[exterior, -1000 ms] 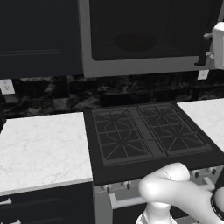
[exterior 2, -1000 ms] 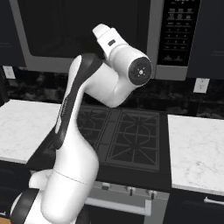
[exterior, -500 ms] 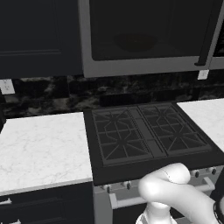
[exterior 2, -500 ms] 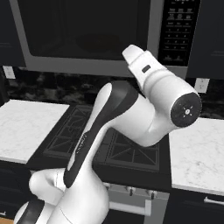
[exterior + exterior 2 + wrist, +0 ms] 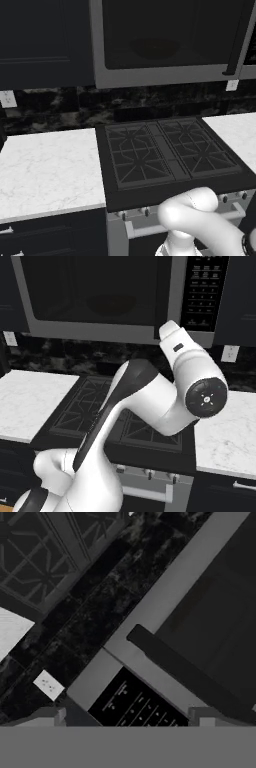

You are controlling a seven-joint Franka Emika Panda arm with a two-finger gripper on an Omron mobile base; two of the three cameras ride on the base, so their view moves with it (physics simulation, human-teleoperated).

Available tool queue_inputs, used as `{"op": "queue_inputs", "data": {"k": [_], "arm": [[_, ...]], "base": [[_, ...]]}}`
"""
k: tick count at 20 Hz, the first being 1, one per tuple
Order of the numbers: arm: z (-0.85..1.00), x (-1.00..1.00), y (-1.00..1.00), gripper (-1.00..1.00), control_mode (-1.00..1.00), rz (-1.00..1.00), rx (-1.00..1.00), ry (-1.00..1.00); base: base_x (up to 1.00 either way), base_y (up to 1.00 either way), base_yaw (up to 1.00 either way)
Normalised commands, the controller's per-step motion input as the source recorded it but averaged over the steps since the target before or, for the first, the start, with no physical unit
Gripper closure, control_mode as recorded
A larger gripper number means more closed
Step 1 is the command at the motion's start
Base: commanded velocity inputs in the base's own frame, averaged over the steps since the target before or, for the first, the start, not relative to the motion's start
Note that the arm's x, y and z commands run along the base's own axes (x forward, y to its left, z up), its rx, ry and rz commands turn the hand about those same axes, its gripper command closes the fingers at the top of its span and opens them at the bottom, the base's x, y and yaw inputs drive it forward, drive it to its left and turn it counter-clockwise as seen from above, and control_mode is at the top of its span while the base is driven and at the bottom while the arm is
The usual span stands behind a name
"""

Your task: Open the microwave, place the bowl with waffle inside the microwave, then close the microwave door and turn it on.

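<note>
Since the earlier frame the arm (image 5: 150,406) has swung lower and rightward, its wrist now at centre right of the right base view. The microwave door (image 5: 165,35) is shut; the bowl (image 5: 111,304) shows dimly behind its glass, upper centre. In the hand view the gripper (image 5: 127,719) tips stand apart at the bottom edge, empty, facing the handle (image 5: 190,674) and keypad (image 5: 137,704).

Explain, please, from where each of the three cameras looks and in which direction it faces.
Left base view: behind the arm, on its left, facing forward and down at the stove and the microwave; white arm at lower right.
Right base view: behind, on the right, same scene; the arm rises from lower left.
Hand view: on the hand, rolled, facing the microwave door and its handle; gripper at bottom.
Shared: all three show microwave and stove.
</note>
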Motion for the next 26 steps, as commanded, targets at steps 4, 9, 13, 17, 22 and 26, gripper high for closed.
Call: {"op": "queue_inputs", "data": {"k": [4, 9, 13, 17, 22, 26], "arm": [[-0.39, 0.26, 0.00, 1.00, -1.00, -0.19, 0.14, 0.00], [-0.09, 0.25, -0.19, 1.00, -1.00, -0.03, 0.43, 0.00], [0.02, 0.15, -0.30, 1.00, -1.00, 0.03, 0.53, 0.04], [0.11, 0.35, -0.24, 1.00, -1.00, 0.09, 0.49, 0.10], [0.24, 0.23, -0.04, 1.00, -1.00, 0.08, 0.26, 0.04], [0.18, 0.14, -0.01, 1.00, -1.00, 0.01, 0.10, -0.04]], "base": [[0.00, 0.00, 0.00], [0.00, 0.00, 0.00], [0.00, 0.00, 0.00], [0.00, 0.00, 0.00], [0.00, 0.00, 0.00], [0.00, 0.00, 0.00]]}}
